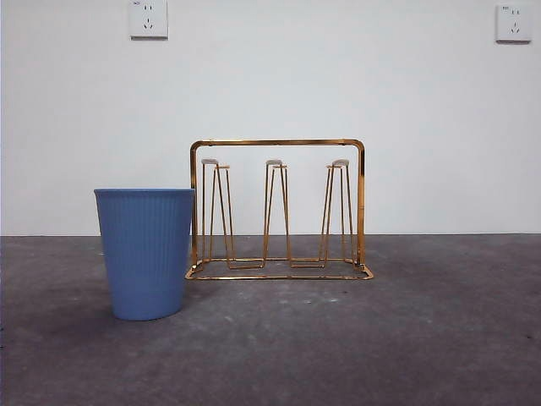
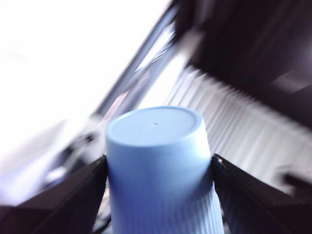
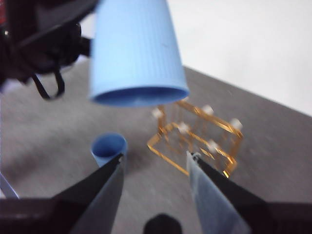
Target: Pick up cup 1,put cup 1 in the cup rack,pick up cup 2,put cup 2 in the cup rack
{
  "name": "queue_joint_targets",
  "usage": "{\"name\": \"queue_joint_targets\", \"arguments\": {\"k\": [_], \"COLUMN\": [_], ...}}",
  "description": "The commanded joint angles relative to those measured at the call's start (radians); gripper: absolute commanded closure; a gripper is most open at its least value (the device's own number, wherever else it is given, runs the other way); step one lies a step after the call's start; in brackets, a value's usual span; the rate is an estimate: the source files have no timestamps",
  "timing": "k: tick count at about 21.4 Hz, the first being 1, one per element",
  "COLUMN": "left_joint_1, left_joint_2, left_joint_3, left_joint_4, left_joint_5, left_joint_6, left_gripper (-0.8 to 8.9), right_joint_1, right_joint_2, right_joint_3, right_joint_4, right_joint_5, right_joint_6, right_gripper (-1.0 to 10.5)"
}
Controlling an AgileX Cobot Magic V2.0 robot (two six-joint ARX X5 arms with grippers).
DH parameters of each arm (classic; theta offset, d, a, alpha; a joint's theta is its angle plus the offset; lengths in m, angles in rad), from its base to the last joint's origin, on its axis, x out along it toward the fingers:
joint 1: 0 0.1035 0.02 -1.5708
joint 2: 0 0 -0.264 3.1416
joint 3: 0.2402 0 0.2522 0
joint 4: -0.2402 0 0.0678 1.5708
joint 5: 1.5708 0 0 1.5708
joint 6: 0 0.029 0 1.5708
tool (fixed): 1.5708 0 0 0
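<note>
A blue ribbed cup [image 1: 145, 254] stands upright on the dark table left of the gold wire cup rack [image 1: 279, 143], just in front of the rack's left end. My left gripper [image 2: 160, 158] is shut on a second blue cup [image 2: 156, 161]. The right wrist view shows this cup [image 3: 134, 48] held mouth down, high above the table and out of the front view. My right gripper [image 3: 156, 156] is open and empty, high over the table. Below it are the standing cup [image 3: 108, 146] and the rack [image 3: 183, 127]. The rack's pegs carry no cup.
The dark grey table [image 1: 423, 338] runs to a white wall with two power sockets [image 1: 148, 19] [image 1: 514, 23]. The left arm's black body and cable [image 3: 44, 53] hang beside the held cup.
</note>
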Motion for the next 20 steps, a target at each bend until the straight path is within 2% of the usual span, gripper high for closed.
{"name": "queue_joint_targets", "arguments": {"k": [1, 3, 6, 7, 15, 20], "left_joint_1": [-0.008, -0.033, -0.061, -0.064, -0.084, -0.079], "left_joint_2": [-0.001, 0.013, 0.043, 0.053, 0.191, 0.278], "left_joint_3": [0.064, 0.117, 0.178, 0.192, 0.209, 0.213], "left_joint_4": [-0.224, -0.361, -0.473, -0.495, -0.494, -0.442], "left_joint_5": [-0.08, -0.167, -0.276, -0.302, -0.455, -0.475], "left_joint_6": [0.301, 0.446, 0.592, 0.616, 0.694, 0.698], "left_gripper": [8.2, 8.2, 8.2, 8.2, 8.2, 8.2], "right_joint_1": [0.0, 0.0, 0.0, 0.0, 0.0, 0.0], "right_joint_2": [-0.031, -0.053, -0.077, -0.083, -0.094, -0.094], "right_joint_3": [-0.006, -0.006, -0.006, -0.006, -0.006, -0.006], "right_joint_4": [-0.046, -0.077, -0.104, -0.109, -0.169, -0.176], "right_joint_5": [0.045, 0.077, 0.103, 0.104, 0.118, 0.133], "right_joint_6": [-0.022, -0.021, -0.021, -0.021, -0.021, -0.021], "right_gripper": [7.3, 7.3, 7.3, 7.3, 7.3, 7.3]}}
